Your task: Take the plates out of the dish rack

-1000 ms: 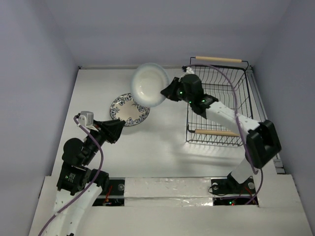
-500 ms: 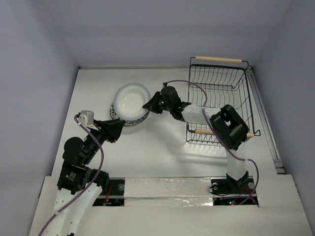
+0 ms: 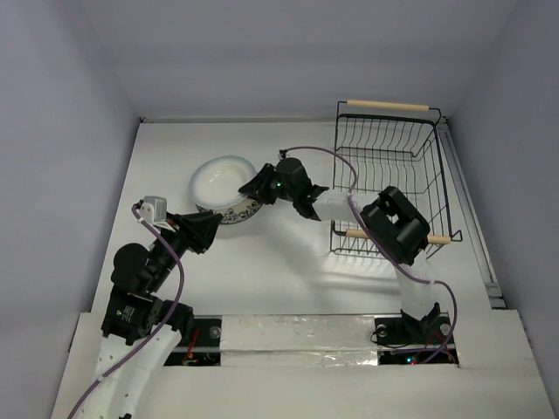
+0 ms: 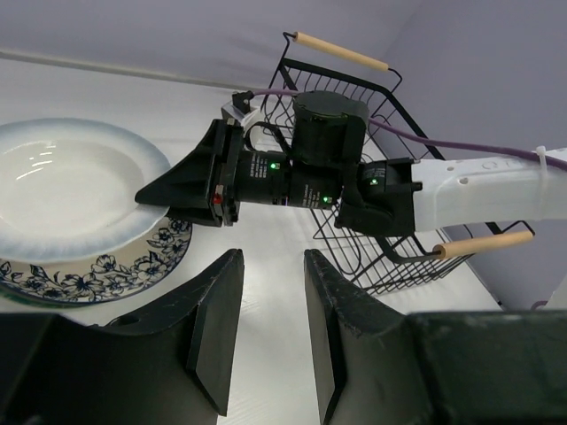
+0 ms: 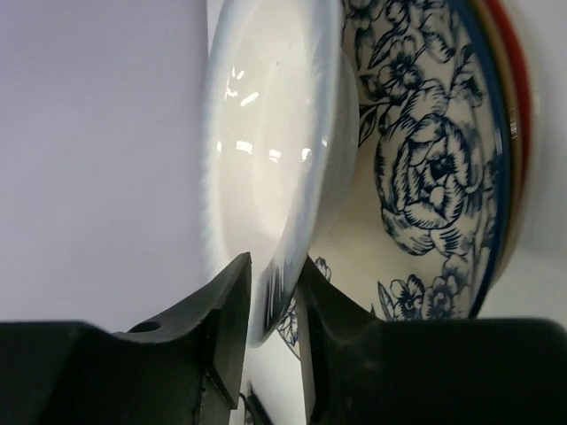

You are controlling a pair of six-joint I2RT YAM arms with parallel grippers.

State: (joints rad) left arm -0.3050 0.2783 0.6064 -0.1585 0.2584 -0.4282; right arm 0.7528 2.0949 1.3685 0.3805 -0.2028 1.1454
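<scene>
My right gripper [image 3: 248,186] pinched the white plate [image 3: 218,181] by its rim — down at the stack [image 3: 234,215], to lay it there — left gripper [image 4: 270,258] spread, idle.

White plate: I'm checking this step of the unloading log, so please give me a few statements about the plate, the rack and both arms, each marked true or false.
1. The right jaws are clamped on the rim of the white plate. True.
2. The white plate sits inside the dish rack. False: it is over the blue-patterned plate, left of the rack.
3. The left jaws hold a plate. False: they are open and empty, near the stack.
4. No plate shows in the dish rack in the top view. True.
</scene>
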